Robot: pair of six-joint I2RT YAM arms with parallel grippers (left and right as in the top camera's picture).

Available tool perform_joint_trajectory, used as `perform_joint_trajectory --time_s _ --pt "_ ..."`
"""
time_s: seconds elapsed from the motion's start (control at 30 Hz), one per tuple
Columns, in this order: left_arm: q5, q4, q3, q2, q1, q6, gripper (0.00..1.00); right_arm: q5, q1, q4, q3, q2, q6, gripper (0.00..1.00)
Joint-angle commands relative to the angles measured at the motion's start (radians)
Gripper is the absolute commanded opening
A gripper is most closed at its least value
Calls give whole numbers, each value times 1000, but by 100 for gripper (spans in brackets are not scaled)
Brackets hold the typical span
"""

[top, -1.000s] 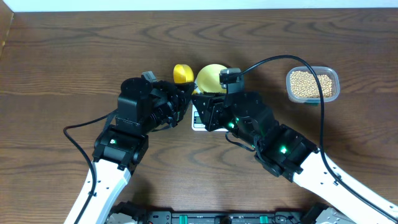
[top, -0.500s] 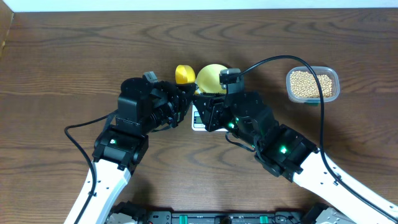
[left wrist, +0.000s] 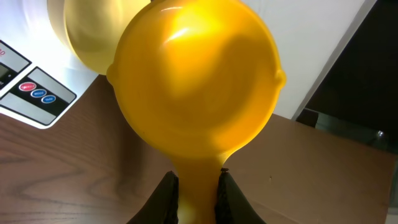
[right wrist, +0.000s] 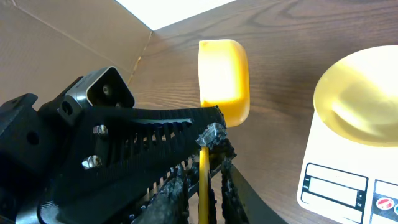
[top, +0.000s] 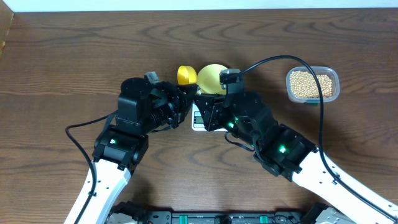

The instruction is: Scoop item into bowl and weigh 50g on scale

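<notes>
The left gripper (left wrist: 198, 188) clenches the scoop (left wrist: 196, 81) handle beside the scale (right wrist: 318, 155), which carries the bowl (right wrist: 367, 93). The right gripper (right wrist: 202, 190) flanks that handle, but I cannot tell whether it grips.

Scoop (top: 187, 75): head now lies a little further right than a second ago, closer to the bowl (top: 212, 78), just beside its rim; gap between them narrower.
Left gripper (left wrist: 196, 194): clamped on the scoop handle, shifted slightly rightward with it.
</notes>
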Motion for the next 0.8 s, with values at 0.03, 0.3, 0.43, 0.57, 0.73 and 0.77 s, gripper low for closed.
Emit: perform_joint_trajectory --time_s 0.03,0.3,0.43,0.57,0.73,0.77 --pt "21 5 -5 -10 -3 -5 12 18 9 5 22 7 4 14" --pt "21 5 -5 -10 -3 -5 13 21 9 8 22 6 5 1" --pt "21 5 -5 -10 -3 -5 27 29 9 13 22 6 5 1" --pt "21 5 -5 -10 -3 0 72 59 9 20 22 6 5 1" --pt "20 5 -5 -9 -3 26 90 141 4 29 22 6 5 1" --pt "19 6 -5 -9 -3 44 91 163 -7 35 22 5 5 1"
